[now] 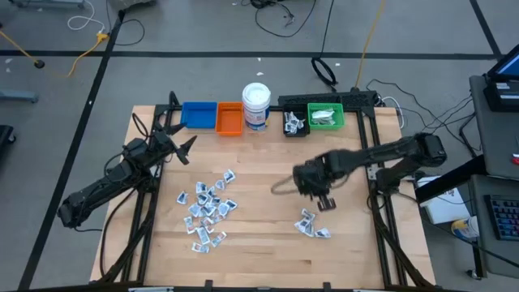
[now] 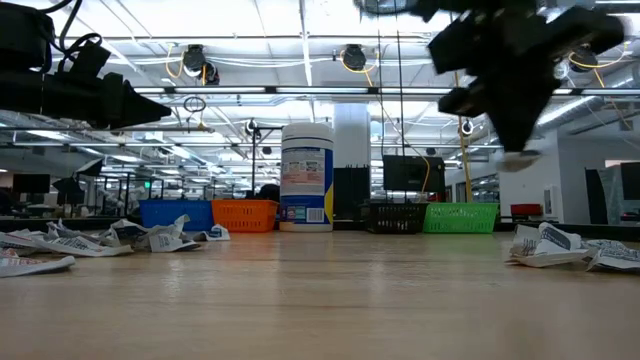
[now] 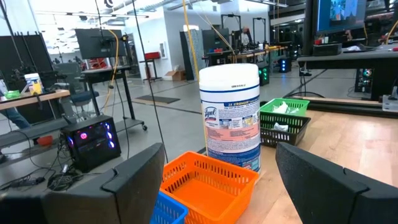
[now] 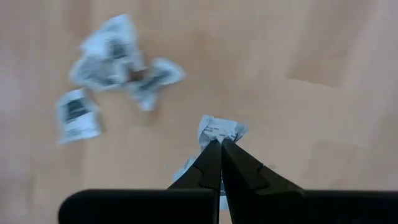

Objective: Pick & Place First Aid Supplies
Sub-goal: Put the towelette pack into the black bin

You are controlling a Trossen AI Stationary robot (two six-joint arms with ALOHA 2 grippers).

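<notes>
The first aid supplies are small white and light-blue packets. A large scatter (image 1: 207, 209) lies on the wooden table left of centre, and a small cluster (image 1: 312, 225) lies flat nearer the right. My right gripper (image 1: 326, 203) hovers above that cluster, pointing down and shut on one packet (image 4: 221, 130), which the low view shows as a pale bit (image 2: 517, 158) under the dark fingers. My left gripper (image 3: 230, 180) waits open and level at the table's far left (image 1: 185, 150), with nothing between its fingers. My right gripper pinches a crumpled white packet by one edge (image 4: 216, 140) between its two fingertips, coming from above and pointing down. The packet is lifted well clear of the table, and the rest of it sticks out past the fingertips.
Along the far edge stand a blue bin (image 1: 199, 114), an orange bin (image 1: 229, 118), a white jar with a blue label (image 1: 256, 105), a black bin (image 1: 293, 122) and a green bin (image 1: 326, 116) holding white packets. Bare wood lies between the two packet groups.
</notes>
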